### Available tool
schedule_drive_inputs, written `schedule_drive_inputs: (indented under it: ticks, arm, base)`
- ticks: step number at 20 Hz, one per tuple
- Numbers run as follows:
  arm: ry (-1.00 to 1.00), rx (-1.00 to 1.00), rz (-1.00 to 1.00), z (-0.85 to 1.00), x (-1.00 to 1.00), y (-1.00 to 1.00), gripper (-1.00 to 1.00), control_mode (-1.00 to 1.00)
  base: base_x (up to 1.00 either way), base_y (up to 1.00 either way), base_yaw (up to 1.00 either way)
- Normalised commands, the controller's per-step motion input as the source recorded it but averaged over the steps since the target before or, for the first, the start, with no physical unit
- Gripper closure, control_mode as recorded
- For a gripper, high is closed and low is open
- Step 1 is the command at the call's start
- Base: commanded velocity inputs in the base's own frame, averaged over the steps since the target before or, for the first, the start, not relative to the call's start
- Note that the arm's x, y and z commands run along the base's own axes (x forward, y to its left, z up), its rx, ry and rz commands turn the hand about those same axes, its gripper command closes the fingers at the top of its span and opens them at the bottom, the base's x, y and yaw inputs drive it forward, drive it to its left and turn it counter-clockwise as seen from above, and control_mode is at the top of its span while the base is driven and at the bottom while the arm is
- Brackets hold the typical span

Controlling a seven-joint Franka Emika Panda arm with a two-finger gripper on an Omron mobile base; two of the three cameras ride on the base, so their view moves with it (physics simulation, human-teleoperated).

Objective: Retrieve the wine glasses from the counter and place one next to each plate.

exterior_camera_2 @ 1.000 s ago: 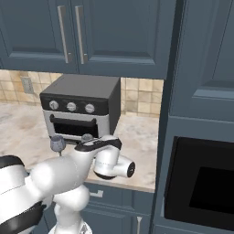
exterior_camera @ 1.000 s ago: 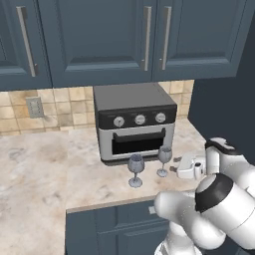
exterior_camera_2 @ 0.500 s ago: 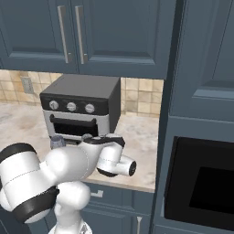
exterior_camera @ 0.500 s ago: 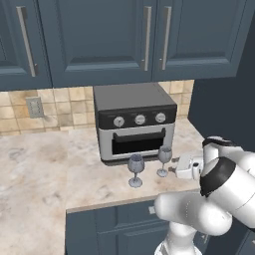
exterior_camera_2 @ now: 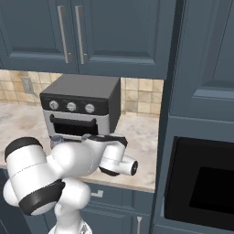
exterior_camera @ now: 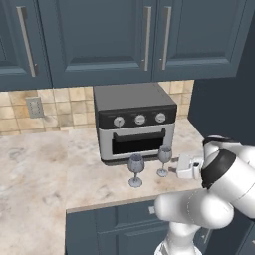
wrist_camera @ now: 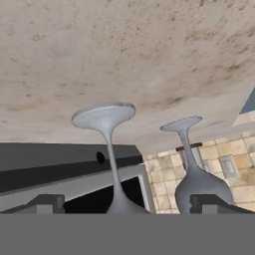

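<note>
The wine glasses stood upright on the bench (exterior_camera: 45,174), just in front of the toaster oven (exterior_camera: 134,122) and close to the bench's near edge: the left glass (exterior_camera: 135,169) slightly nearer, the right glass (exterior_camera: 164,160) a little farther back and beside it, the two apart and not touching.

Over the last second the glasses had not shifted, and neither had the base views. What had changed was the arm: its elbow had swung up and to the right in the left base view, while the end effector (exterior_camera: 174,167) had settled low over the bench, just to the right of the right glass and pointing at it sideways. Its fingers were spread wide, as before, with nothing between them.

In the rolled hand view the closer glass (wrist_camera: 112,154) stood centred between the two finger tips, with the other glass (wrist_camera: 195,172) beyond it and the toaster oven behind, so the hand appeared lined up on the right glass.

Judged from this, the task was at its first reach: no glass had been lifted, and no plates could be seen from here. The next move would likely be a short advance and a closing on the stem or bowl.
</note>
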Motion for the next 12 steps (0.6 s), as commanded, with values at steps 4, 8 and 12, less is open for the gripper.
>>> schedule_drive_inputs:
  ticks: [4, 8, 12]
  arm:
    - [-0.01, -0.01, 0.00, 0.00, 0.00, 0.21, -1.00, -1.00]
    - [0.00, 0.00, 0.00, 0.00, 0.00, 0.22, -1.00, -1.00]
    - [0.00, 0.00, 0.00, 0.00, 0.00, 0.15, -1.00, -1.00]
  base:
    - [0.00, 0.00, 0.00]
    - [0.00, 0.00, 0.00]
    - [0.00, 0.00, 0.00]
